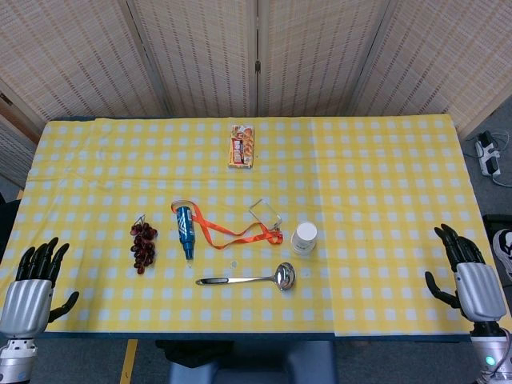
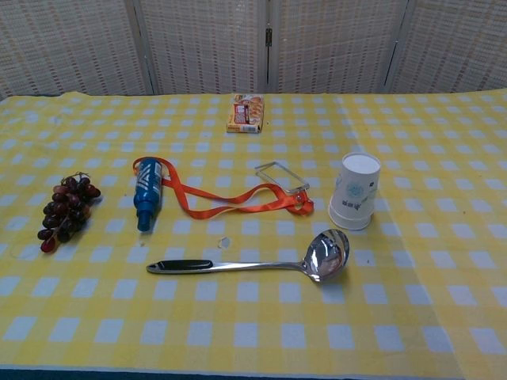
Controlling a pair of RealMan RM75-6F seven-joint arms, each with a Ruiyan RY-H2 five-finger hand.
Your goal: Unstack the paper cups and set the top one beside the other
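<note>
The stacked white paper cups (image 1: 304,238) stand upside down, bases up, near the middle of the yellow checked table; in the chest view the cup stack (image 2: 355,191) shows a blue print on its side. My left hand (image 1: 36,280) hovers at the table's near left corner, fingers spread and empty, far from the cups. At the near right edge my right hand (image 1: 466,272) is likewise spread and holds nothing. Neither hand shows in the chest view.
A steel ladle (image 2: 261,262) lies just in front of the cups. An orange lanyard with a clear badge holder (image 2: 279,176) lies left of them, beside a blue bottle (image 2: 147,195) and a bunch of grapes (image 2: 65,210). A snack box (image 2: 245,112) sits at the back.
</note>
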